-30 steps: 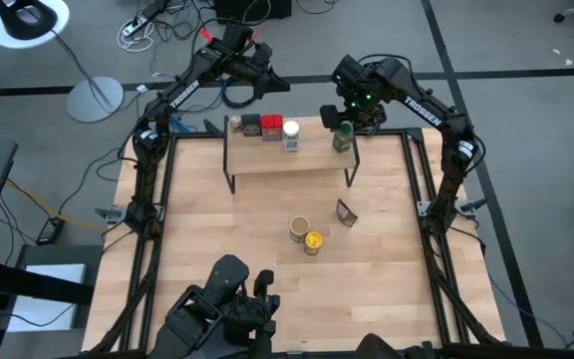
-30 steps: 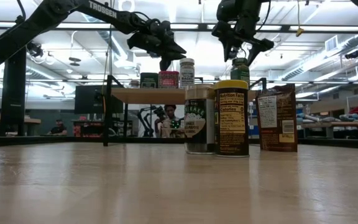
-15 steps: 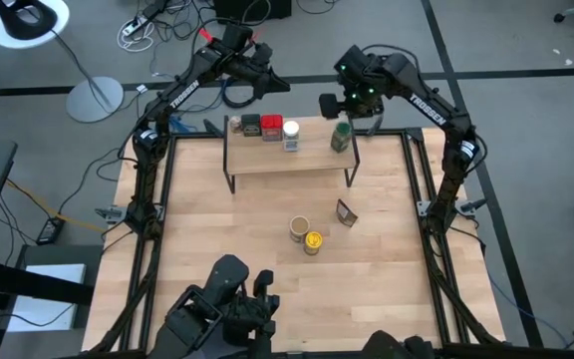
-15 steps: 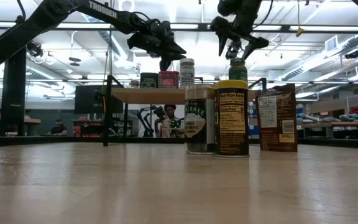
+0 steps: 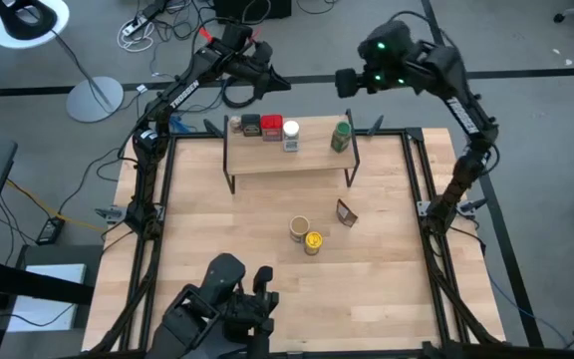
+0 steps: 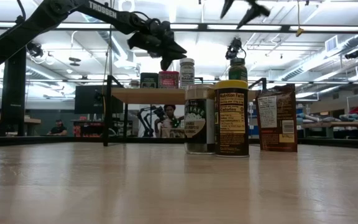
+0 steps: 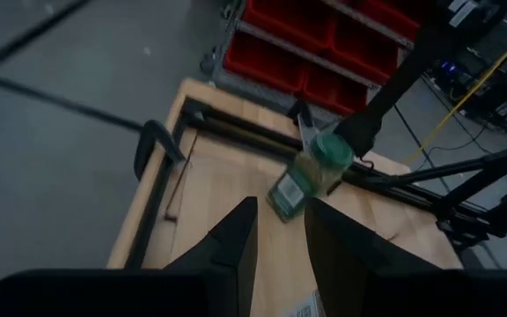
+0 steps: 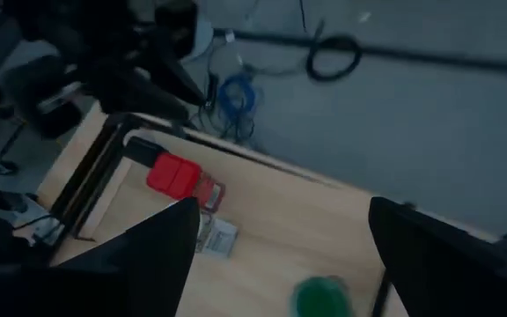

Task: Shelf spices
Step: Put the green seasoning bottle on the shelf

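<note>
right gripper (image 5: 344, 83): wide open, holds nothing, has lifted up off the green jar (image 5: 341, 136) | green jar: alone on shelf (image 5: 297, 158) | left gripper (image 5: 279, 86): narrow gap, empty, same spot

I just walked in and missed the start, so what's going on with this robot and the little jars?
The robot is shelving spices. The right tool, open and empty, is above and behind the shelf, where a green jar stands at the right end. A dark tin, red tin and white-lidded jar stand at the left end. The left tool hovers behind them. Three containers remain on the table.
</note>
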### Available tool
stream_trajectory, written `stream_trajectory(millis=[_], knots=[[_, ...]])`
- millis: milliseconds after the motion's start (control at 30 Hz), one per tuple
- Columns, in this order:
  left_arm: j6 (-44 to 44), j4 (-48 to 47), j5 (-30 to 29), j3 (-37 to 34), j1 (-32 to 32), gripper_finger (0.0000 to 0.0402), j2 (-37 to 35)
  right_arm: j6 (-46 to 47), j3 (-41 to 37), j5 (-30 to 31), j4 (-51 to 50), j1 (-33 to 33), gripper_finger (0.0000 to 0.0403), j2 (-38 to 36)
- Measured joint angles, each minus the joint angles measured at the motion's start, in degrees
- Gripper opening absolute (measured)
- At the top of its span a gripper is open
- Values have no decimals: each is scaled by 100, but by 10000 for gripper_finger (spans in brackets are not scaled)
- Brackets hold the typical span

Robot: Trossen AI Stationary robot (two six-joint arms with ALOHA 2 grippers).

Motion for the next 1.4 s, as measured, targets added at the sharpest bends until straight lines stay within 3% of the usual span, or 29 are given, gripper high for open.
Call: stream_trajectory(millis=[300, 500, 600, 767, 867, 1033, 1167, 1400], knots=[[-1078, 1866, 7, 0, 38, 102, -6, -498, -1, 1375, -204, 989, 302, -876], [-2081, 3362, -36, 0, 149, 102, -248, -486, -3, 2579, -381, 2230, 297, -1190], [-2240, 3669, -321, 0, 233, 102, -524, -325, -4, 3266, -606, 2888, 297, -1201], [-1655, 3216, -1057, 0, 349, 102, -1269, 171, -86, 4190, -1051, 3765, 295, -1062], [-1062, 2464, -1456, 0, 387, 101, -1786, 463, -549, 4316, -1147, 4138, 295, -1051], [160, 972, -1953, 0, 295, 102, -2643, 953, -1837, 4380, -1126, 4577, 293, -1064], [614, 297, -2125, 0, 52, 101, -3234, 1592, -3139, 4764, -814, 4837, 288, -1066], [901, 453, -3041, -520, -592, 60, -4438, 3335, -5230, 5458, -392, 5071, 272, -1066]])
